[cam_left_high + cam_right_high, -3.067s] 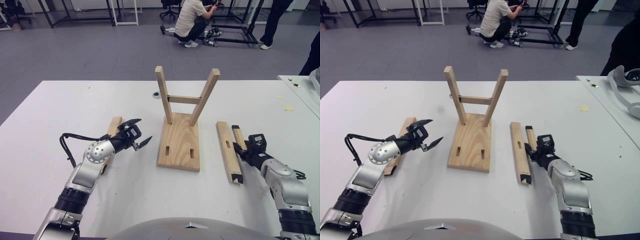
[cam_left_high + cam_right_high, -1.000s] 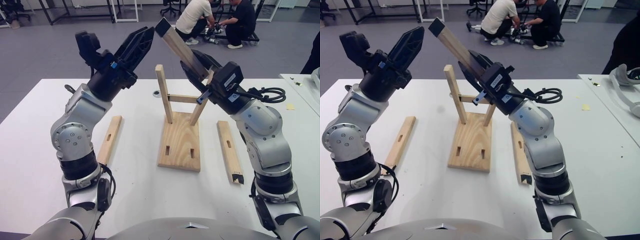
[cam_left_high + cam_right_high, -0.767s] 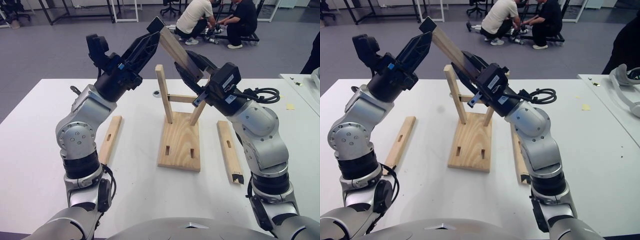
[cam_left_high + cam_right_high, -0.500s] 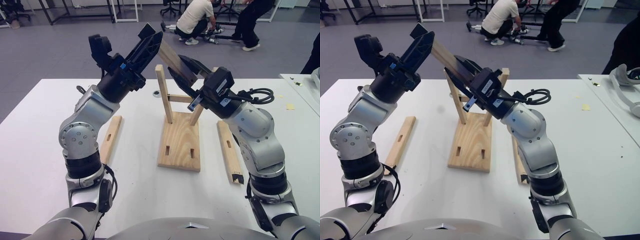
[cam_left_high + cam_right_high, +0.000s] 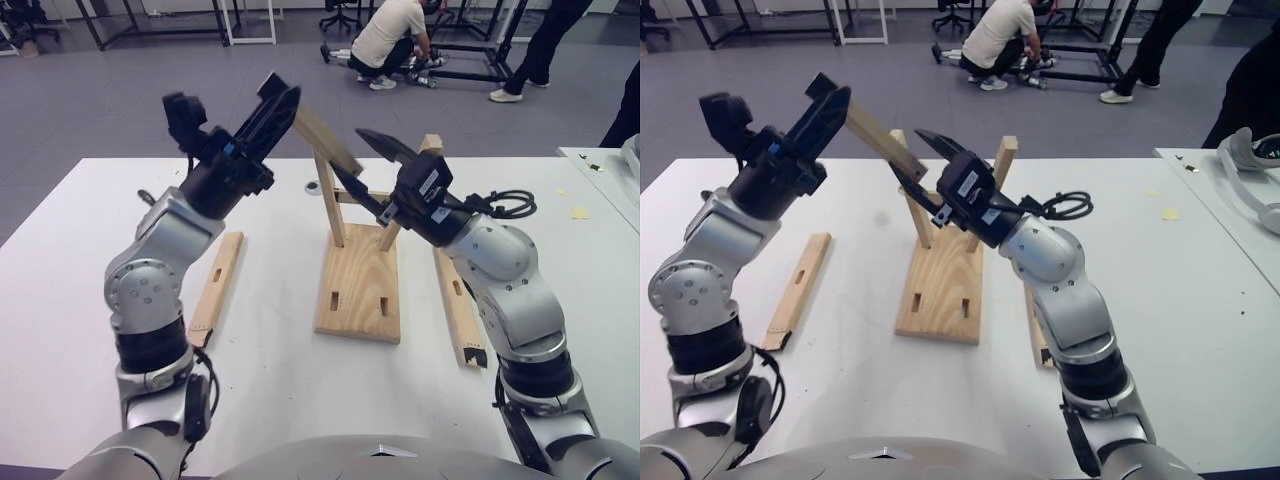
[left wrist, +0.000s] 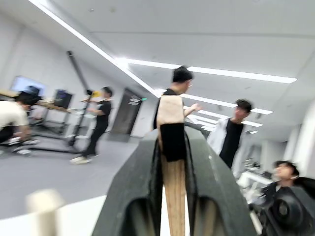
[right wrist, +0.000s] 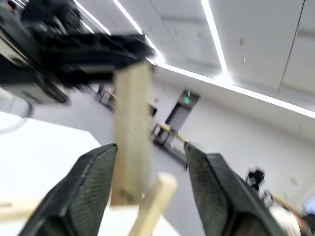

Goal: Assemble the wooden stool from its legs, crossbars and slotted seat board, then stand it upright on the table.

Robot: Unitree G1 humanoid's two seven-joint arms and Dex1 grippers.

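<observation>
The slotted seat board [image 5: 358,290] lies flat on the white table [image 5: 80,260]. Two legs [image 5: 327,190] joined by a crossbar [image 5: 365,198] stand up from its far end. Above them a loose wooden leg [image 5: 325,135] slants through the air. My left gripper [image 5: 283,90] is shut on its upper end, the fingers [image 6: 142,187] pressed against the wood [image 6: 172,177]. My right gripper [image 5: 347,152] is open around the lower end, and in the right wrist view the leg [image 7: 130,147] sits against the left finger's edge with a gap only on its right.
One slotted wooden piece [image 5: 218,285] lies on the table left of the seat board, another [image 5: 458,300] on the right. A second table edge with a grey object [image 5: 1250,160] is at the far right. People are busy on the floor behind.
The right gripper lifted the leg from the table and held it up to the left gripper, which shut on its upper end. The right gripper's fingers have now opened and both arms have sunk lower.
</observation>
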